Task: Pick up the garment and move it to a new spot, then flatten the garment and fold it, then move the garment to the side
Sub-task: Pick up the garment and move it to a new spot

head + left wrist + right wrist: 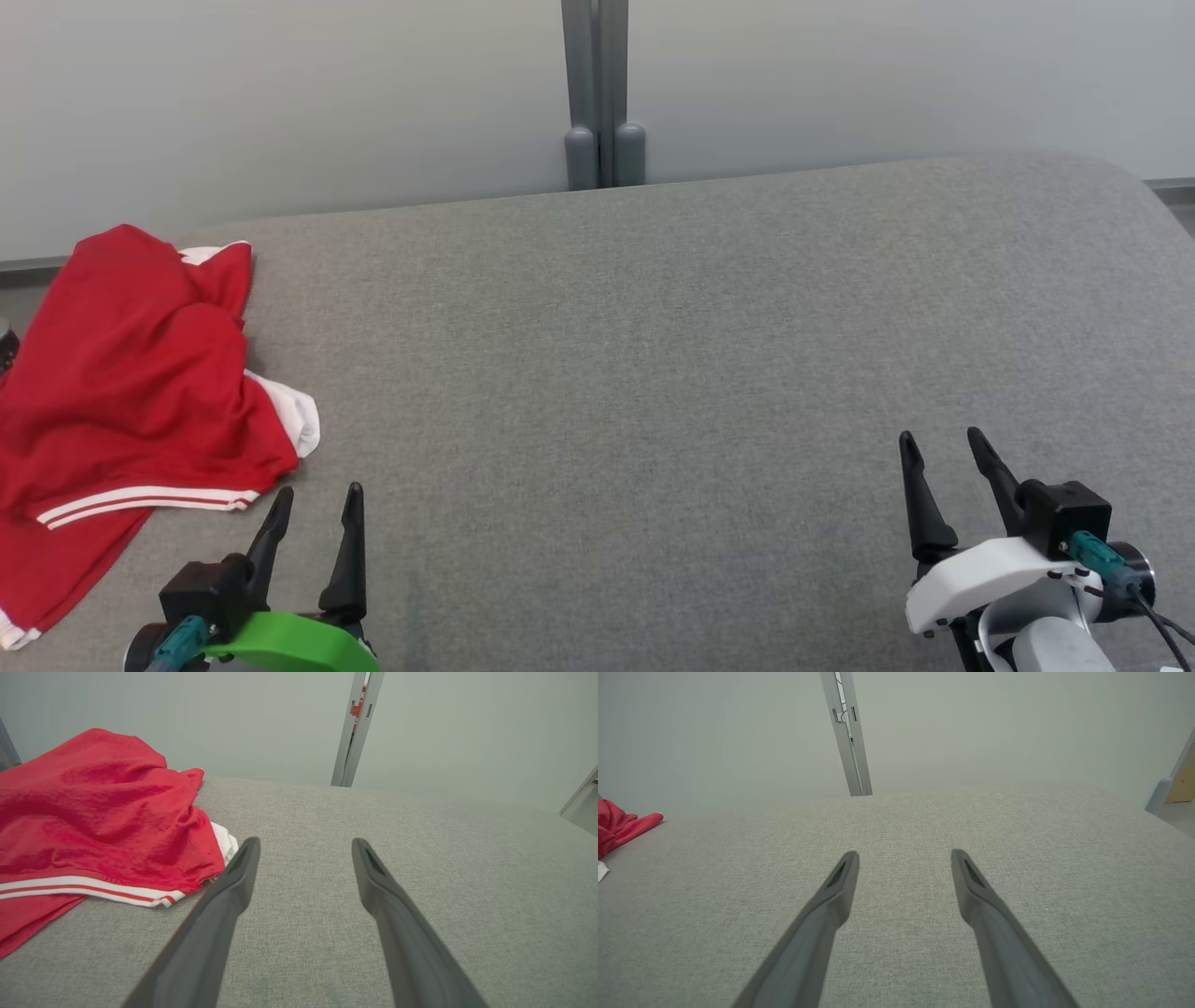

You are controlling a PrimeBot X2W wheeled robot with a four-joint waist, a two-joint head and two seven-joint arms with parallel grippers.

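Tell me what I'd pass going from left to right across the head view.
red garment → left gripper, open → grey post at the far edge → right gripper, open

Readable text: none can be made out for certain.
Upright grey metal post [346,756] behind the grey cloth surface: carries a small orange tag [359,705] in its slot, seen in the left wrist view.
Small orange tag: dark marks on it, possibly letters, too small and blurred to read.
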